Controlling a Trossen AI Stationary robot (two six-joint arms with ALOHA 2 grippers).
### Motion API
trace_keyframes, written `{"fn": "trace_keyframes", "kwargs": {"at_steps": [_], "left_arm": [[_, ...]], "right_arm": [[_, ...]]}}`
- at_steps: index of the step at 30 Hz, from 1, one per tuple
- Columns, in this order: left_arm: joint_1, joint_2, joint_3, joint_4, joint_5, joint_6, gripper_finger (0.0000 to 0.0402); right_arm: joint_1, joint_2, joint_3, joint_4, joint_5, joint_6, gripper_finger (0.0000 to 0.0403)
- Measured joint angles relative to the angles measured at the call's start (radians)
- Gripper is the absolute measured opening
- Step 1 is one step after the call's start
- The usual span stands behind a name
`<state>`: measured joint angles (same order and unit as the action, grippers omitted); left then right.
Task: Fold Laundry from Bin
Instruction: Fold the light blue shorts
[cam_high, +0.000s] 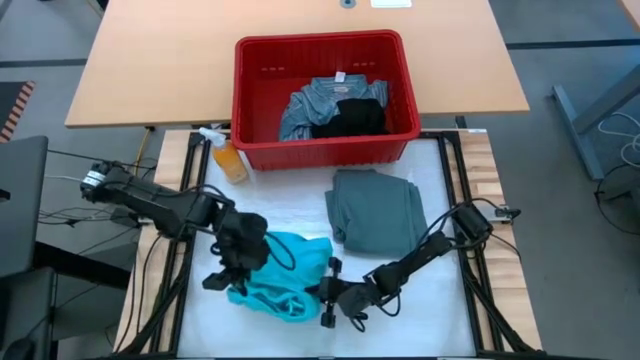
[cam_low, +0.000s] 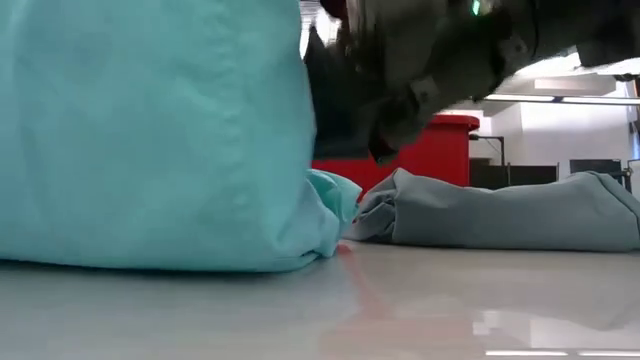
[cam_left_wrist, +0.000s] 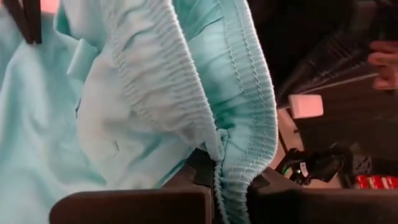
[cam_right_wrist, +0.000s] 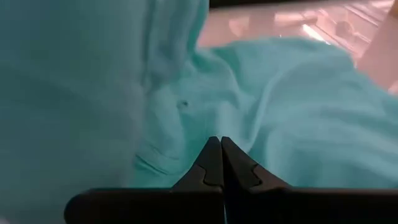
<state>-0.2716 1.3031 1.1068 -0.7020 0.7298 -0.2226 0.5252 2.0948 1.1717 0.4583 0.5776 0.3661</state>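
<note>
Turquoise garment (cam_high: 285, 275) bunched at table's 6 o'clock; left gripper (cam_left_wrist: 227, 202) pinching its ribbed hem, right gripper (cam_right_wrist: 222, 163) pressed together against cloth. Fingertips mostly buried. Red bin (cam_high: 250, 100) at 12.

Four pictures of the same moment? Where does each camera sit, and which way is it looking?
High view: above the table, looking straight down; both dark arms, red slotted plastic bin, folded grey-green garment.
Low view: at tabletop height, looking level across; a dark arm overhead.
Left wrist view: on the left arm; left pincer shut on the bright turquoise garment.
Right wrist view: on the right arm; shut right pincer.
All four share the turquoise garment.
</note>
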Motion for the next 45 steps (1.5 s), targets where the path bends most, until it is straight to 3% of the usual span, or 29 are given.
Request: {"fn": "trace_keyframes", "kwargs": {"at_steps": [4,8,17,22,25,29,35,40,45], "left_arm": [[0.032,0.077,0.0,-0.051,0.032,0.079,0.0],[0.075,0.178,0.0,-0.03,0.161,0.191,0.0],[0.264,0.287,0.0,-0.053,0.259,0.375,0.0],[0.373,0.302,0.0,-0.083,0.276,0.442,0.0],[0.411,0.302,0.0,-0.124,0.283,0.511,0.0],[0.447,0.302,-0.001,-0.165,0.259,0.58,0.0],[0.495,0.302,-0.052,-0.151,0.237,0.614,0.0],[0.531,0.303,-0.103,-0.118,0.223,0.641,0.0],[0.569,0.303,-0.133,-0.028,0.144,0.595,0.0]], "right_arm": [[0.019,0.005,-0.001,-0.016,-0.009,0.001,0.0015],[0.04,0.003,0.0,-0.058,-0.061,0.017,0.0015],[0.077,0.004,0.0,-0.096,-0.056,0.048,0.0015],[0.098,-0.036,-0.001,-0.21,0.106,0.045,0.0015],[0.127,-0.12,-0.001,-0.37,0.24,0.067,0.0015],[0.164,-0.248,-0.001,-0.576,0.33,0.119,0.0015],[0.195,-0.373,0.0,-0.627,0.454,0.08,0.0015],[0.148,-0.339,0.0,-0.551,0.423,0.036,0.0015],[0.035,-0.232,-0.001,-0.224,0.113,-0.157,0.0015]]}}
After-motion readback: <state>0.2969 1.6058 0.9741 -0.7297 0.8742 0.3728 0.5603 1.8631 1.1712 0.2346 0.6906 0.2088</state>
